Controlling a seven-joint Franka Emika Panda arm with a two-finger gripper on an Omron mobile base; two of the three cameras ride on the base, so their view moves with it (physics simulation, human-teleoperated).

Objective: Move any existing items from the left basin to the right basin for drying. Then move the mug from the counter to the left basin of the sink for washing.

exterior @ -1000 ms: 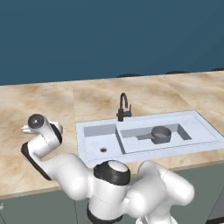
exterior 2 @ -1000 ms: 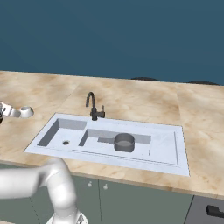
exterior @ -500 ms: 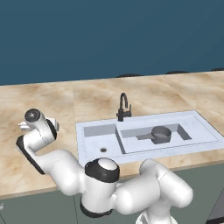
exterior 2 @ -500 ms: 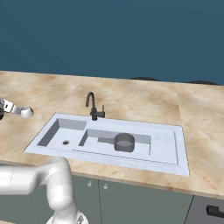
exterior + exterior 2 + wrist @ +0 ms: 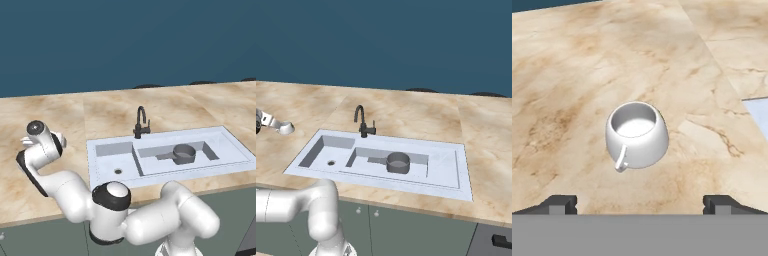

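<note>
The gripper (image 5: 640, 202) hovers with jaws fully apart above the upright white mug (image 5: 636, 135), which stands on the counter (image 5: 572, 75) left of the sink (image 5: 165, 155). Risk: the rounded sides and near-facing handle may let the mug slip or rotate if the fingers close off-centre.

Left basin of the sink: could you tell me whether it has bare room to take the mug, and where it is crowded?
The left basin is bare apart from its drain hole. The right basin is crowded at its middle by the pan, free toward its far right. The counter around the mug is bare.

White mug (image 5: 636, 134) upright on counter (image 5: 577, 75); pan (image 5: 184, 153) in right basin (image 5: 210, 150)
</note>
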